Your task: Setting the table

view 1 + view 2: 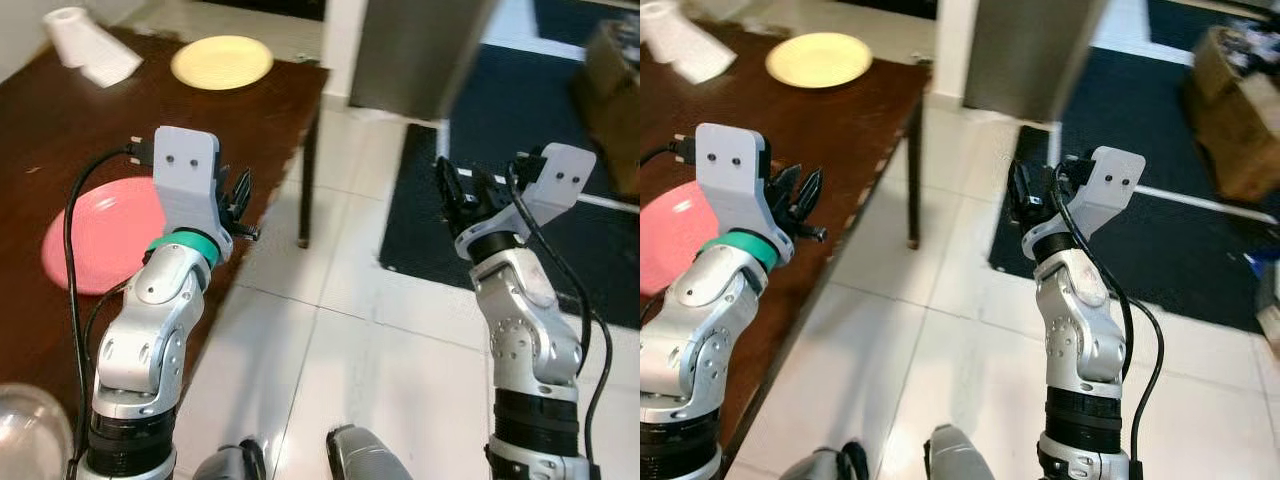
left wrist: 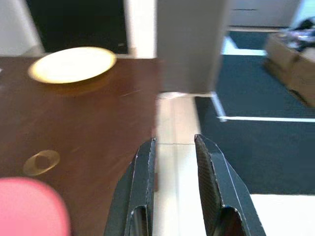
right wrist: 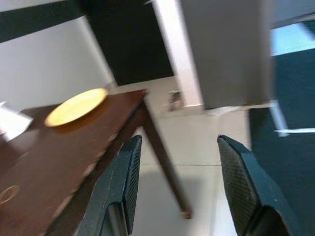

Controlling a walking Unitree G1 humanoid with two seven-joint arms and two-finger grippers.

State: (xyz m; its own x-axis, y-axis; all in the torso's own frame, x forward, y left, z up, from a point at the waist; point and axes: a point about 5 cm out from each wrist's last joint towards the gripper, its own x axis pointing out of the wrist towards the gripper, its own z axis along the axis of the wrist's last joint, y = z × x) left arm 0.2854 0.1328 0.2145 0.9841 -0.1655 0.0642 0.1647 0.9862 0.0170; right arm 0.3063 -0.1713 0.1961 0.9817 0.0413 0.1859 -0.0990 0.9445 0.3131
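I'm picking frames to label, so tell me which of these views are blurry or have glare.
Eye views: fairly sharp on the arms, the paper roll and grey panel smeared. Left wrist view: soft, the pink plate a blur, a bright ring of glare on the table. Right wrist view: motion-blurred, the yellow plate smeared.

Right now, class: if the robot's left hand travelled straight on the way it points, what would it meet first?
Probably nothing on the table. The open left hand points past the table's edge toward the grey cabinet; the yellow plate lies off to one side. Depth is unclear.

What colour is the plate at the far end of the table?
Pale yellow. The plate sits near the table's far corner, clearest in the left eye view.
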